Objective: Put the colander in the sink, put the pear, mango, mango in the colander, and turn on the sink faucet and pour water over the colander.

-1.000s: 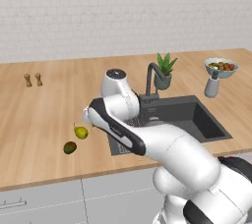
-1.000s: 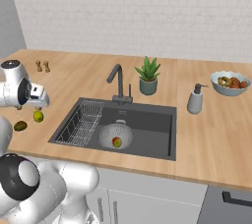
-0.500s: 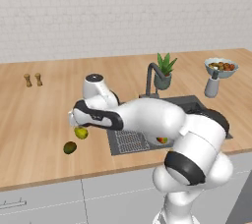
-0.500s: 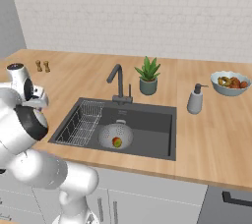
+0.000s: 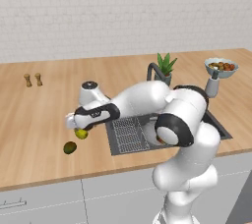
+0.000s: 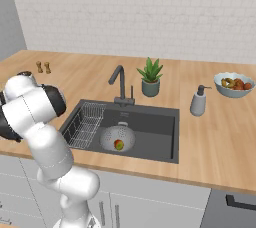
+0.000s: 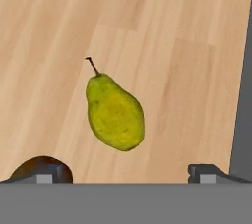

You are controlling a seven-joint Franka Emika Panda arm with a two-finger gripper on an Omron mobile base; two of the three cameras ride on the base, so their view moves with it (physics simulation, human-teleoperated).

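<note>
Wall: white brick-pattern wall [image 6: 150, 12] along the far edge of the counter; a plain grey wall [image 6: 9, 17] at the far left.
Counter: light wooden countertop [image 5: 44, 105], plank grain visible.
Cabinets: pale grey cabinet fronts [image 6: 150, 207] below the counter, a dark handle [image 6: 241, 202] at the near right.
On the counter: potted green plant [image 6: 150, 77], grey soap dispenser [image 6: 199, 101], pale fruit bowl [image 6: 234, 84] at the far right, two small brown shakers [image 5: 33, 79] at the far left.
Light: even, soft, faint shadows.
</note>
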